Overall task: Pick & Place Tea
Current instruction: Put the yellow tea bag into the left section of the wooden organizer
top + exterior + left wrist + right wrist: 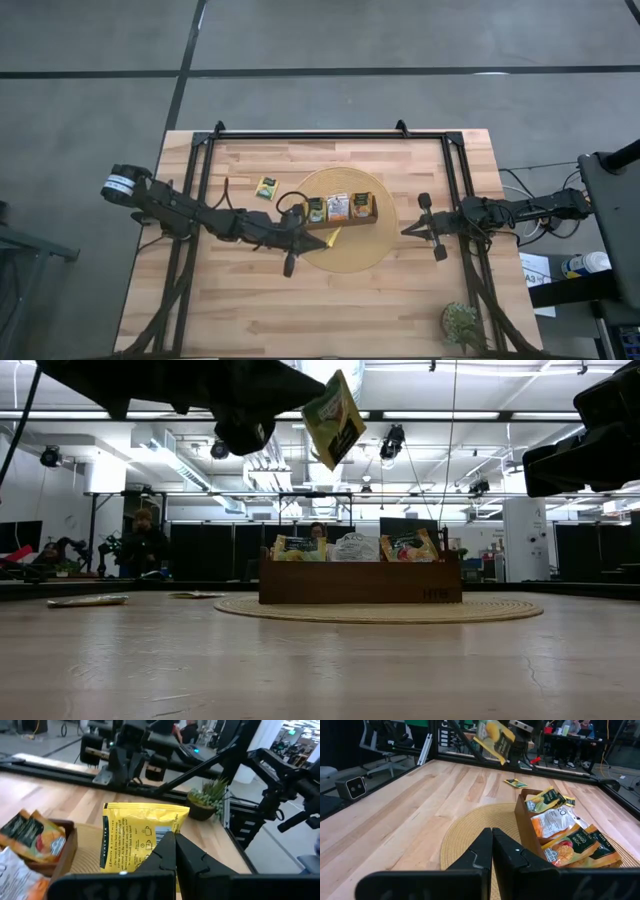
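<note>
A yellow tea packet (135, 837) hangs in the air over the near-left part of the round woven mat (350, 255), with my left gripper (322, 238) shut on it. It shows high up in the low view (334, 417). The brown wooden tray (342, 222) stands on the mat, with tea packets (338, 206) upright in its three compartments. One loose yellow-green packet (266, 187) lies flat on the table left of the mat. My right gripper (405, 229) waits shut at the mat's right edge, touching nothing. My left gripper pinches the yellow packet between its two fingers by one edge, close to a corner (162, 836). The fingers come nearly level from the table's left. The packet is lifted clear of mat and tray and sits tilted, its printed face toward the wrist camera.
A small potted plant (460, 322) stands at the table's near right corner. Black frame rails (330, 133) run along the far edge and both sides. Two flat packets (88, 600) lie on the table at the left in the low view. People sit in the room behind.
</note>
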Motion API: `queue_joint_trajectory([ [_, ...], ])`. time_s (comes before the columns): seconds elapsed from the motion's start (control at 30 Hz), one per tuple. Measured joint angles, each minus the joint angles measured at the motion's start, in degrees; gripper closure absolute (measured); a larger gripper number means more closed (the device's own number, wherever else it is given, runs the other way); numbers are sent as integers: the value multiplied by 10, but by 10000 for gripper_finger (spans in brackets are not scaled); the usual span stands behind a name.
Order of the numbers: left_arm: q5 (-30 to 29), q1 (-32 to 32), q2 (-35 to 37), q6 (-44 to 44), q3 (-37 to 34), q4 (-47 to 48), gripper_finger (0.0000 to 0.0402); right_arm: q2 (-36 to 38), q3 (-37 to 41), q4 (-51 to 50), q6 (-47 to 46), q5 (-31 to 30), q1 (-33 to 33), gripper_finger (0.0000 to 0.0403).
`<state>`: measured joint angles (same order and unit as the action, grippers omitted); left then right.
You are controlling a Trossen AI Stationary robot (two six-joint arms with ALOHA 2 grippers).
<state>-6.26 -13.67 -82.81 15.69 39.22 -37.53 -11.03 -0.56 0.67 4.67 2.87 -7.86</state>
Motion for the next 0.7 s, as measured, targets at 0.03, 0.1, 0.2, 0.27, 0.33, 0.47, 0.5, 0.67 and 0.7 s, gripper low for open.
queue_joint_trajectory([
  [0.03, 0, -2, 0, -4, 0, -4, 401, 0, 0, 0, -1, 0, 0, 394],
  [0.1, 1, -4, 0, -9, 0, -18, 401, 0, 0, 0, 0, 0, 0, 394],
  [0.2, 7, -4, 0, -10, 0, -37, 401, 0, 0, 0, -1, 0, 0, 394],
  [0.27, 14, -4, 0, -10, 0, -46, 401, 0, 0, 0, 0, 0, 0, 394],
  [0.33, 24, -4, 0, -10, 0, -51, 401, 0, 0, 0, -1, 0, 0, 394],
  [0.47, 33, -5, 0, -18, -1, -58, 401, 0, 0, 3, 0, 0, 0, 394],
  [0.5, 37, -5, 0, -24, -1, -60, 401, 0, 0, 8, 0, 0, 0, 394],
  [0.67, 50, -5, 0, -30, -1, -79, 401, -2, 0, 68, 0, 0, 0, 394],
  [0.7, 55, -6, 0, -33, -1, -84, 401, -2, 0, 91, -1, 0, 0, 394],
])
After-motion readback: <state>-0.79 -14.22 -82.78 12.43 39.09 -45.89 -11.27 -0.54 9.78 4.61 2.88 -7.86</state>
